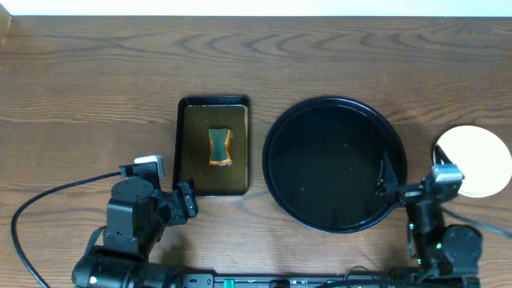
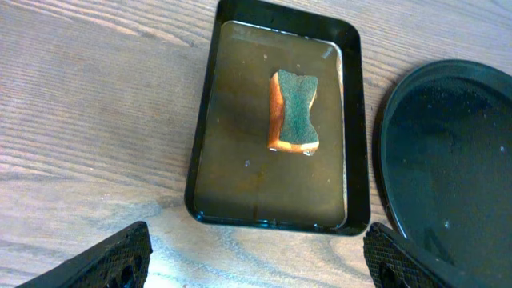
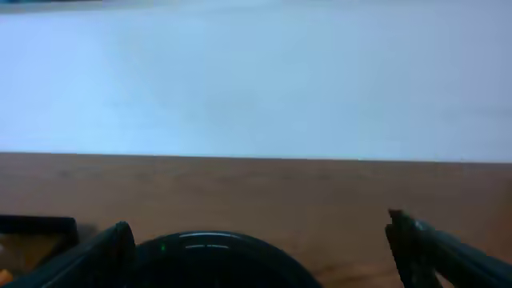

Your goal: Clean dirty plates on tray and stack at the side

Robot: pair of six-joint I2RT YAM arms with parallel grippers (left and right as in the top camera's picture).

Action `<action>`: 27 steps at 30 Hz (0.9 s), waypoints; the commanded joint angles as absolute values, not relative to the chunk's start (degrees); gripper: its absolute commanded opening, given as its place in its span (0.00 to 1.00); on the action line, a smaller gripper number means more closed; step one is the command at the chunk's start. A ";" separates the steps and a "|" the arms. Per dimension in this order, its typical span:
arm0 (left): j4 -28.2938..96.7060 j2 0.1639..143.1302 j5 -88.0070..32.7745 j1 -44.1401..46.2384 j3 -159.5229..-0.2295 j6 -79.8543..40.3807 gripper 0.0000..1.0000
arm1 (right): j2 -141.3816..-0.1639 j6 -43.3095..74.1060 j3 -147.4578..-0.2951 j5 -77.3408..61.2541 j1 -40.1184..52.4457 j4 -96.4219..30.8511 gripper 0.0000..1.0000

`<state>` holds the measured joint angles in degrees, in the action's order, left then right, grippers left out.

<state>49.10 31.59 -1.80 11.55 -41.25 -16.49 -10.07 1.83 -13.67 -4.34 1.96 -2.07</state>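
Observation:
The large round black tray [image 1: 334, 164] sits right of centre with nothing on it; it also shows in the left wrist view [image 2: 456, 160] and the right wrist view [image 3: 216, 256]. Plates [image 1: 474, 160] lie together on the wood tabletop [image 1: 96, 88] at the far right, the top one pale; how many are in the pile cannot be told. My left gripper [image 1: 186, 200] [image 2: 256, 260] is open and empty, just in front of the small rectangular tray. My right gripper [image 1: 390, 189] [image 3: 260, 240] is open and empty at the round tray's near right rim.
A small dark rectangular tray [image 1: 188, 152] [image 2: 204, 144] holds brownish water and an orange-and-green sponge [image 1: 220, 147] [image 2: 294, 112], left of the round tray. A black cable [image 1: 48, 196] loops over the table at the front left.

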 commanded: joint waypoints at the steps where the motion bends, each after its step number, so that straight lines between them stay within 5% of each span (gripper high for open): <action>1: 49.21 31.40 -2.17 11.70 -41.04 -16.58 0.86 | -6.28 1.19 -7.70 -4.19 2.76 2.68 0.99; 27: 49.21 31.40 -2.15 11.70 -41.04 -16.58 0.86 | -0.34 -1.80 -0.32 -1.72 2.66 -4.16 0.99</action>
<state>49.12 31.59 -1.80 11.55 -41.21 -16.49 -0.82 -0.73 -0.40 -2.52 2.17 -3.92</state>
